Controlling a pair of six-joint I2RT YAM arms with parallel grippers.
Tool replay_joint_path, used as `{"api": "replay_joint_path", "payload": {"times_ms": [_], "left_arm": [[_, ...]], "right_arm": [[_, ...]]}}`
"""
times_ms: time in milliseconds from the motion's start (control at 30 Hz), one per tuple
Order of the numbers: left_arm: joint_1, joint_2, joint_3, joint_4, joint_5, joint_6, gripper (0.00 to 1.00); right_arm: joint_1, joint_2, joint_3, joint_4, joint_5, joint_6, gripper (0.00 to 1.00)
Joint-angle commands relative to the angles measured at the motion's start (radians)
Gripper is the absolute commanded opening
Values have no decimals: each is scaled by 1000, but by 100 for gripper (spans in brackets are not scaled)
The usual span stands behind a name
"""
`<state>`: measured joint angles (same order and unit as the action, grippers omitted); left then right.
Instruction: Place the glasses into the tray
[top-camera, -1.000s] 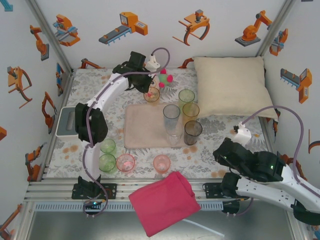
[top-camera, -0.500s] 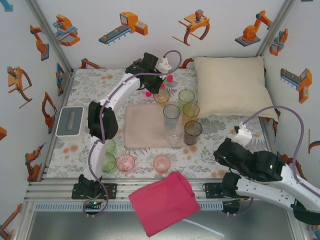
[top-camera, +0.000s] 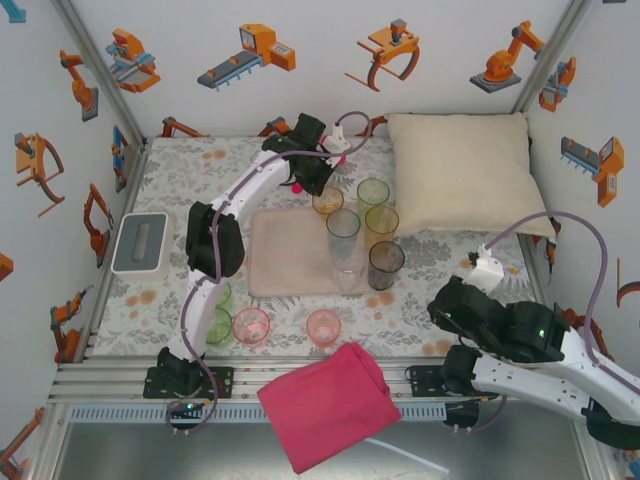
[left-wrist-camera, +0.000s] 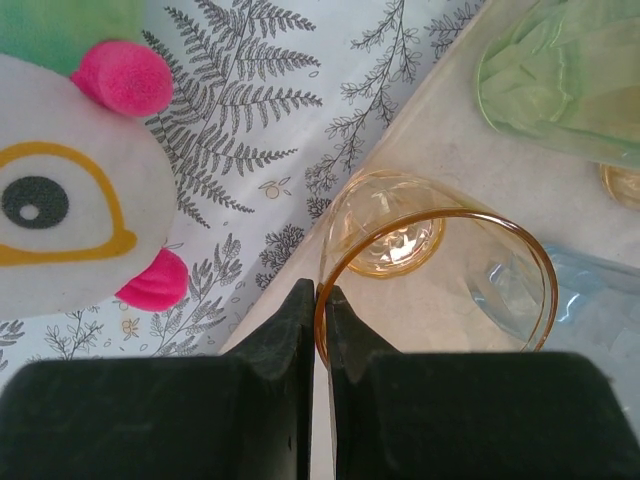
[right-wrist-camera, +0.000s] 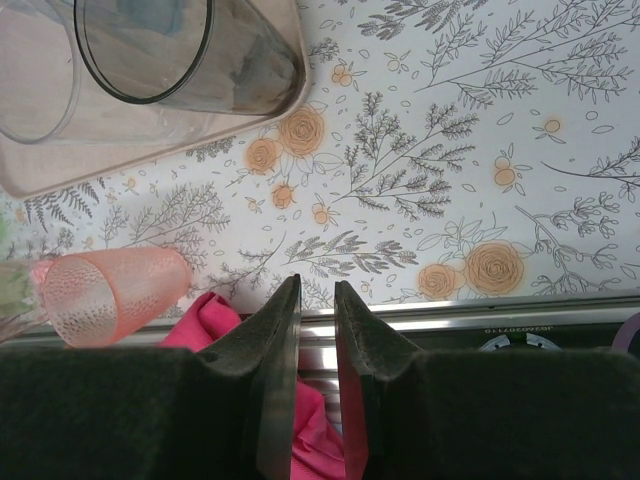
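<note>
- Left end effector (left-wrist-camera: 320, 295): clamped on the rim of an orange glass (left-wrist-camera: 432, 285), one finger inside the wall and one outside
- The orange glass hangs just ahead of those fingers, over the edge of the tray (left-wrist-camera: 455, 150); I cannot tell whether its base touches the tray
- Beyond it to the right a green glass (left-wrist-camera: 560, 80) stands on the tray; to the left a plush toy (left-wrist-camera: 60, 200) lies on the flowered surface (left-wrist-camera: 260, 110)
- Seen from above, a clear glass (top-camera: 342, 225), a yellow glass (top-camera: 381, 222) and a smoky glass (top-camera: 386, 262) stand on the right part of the tray, nearer the arm bases than this end effector
- Right end effector (right-wrist-camera: 317, 290): fingers a narrow gap apart with nothing between them, over the near edge of the surface
- Ahead of it to the left is a pink glass (right-wrist-camera: 115, 290), off the tray, with a pink cloth (right-wrist-camera: 215, 320) just beside the fingers
- Further ahead on the left the smoky glass stands at the tray's corner
- A second pink glass (top-camera: 251, 325) and two green glasses (top-camera: 218, 325) stand by the left arm, off the tray
</note>
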<state>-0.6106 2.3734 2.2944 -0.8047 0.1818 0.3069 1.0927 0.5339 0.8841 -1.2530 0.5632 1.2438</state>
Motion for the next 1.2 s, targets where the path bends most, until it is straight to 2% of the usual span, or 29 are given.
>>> {"api": "replay_joint_path", "payload": {"times_ms": [0,267,1167], "left_arm": [[-13,16,53,-19,23,21,14],[-20,63,138,-52,20,20,14],[-42,102,157,-57,-19,44,17]], "right_arm": [[3,8,16,-22,35,34,24],[4,5,16,-23,30,34,24],[4,9,19,-31,23,33,23]]}}
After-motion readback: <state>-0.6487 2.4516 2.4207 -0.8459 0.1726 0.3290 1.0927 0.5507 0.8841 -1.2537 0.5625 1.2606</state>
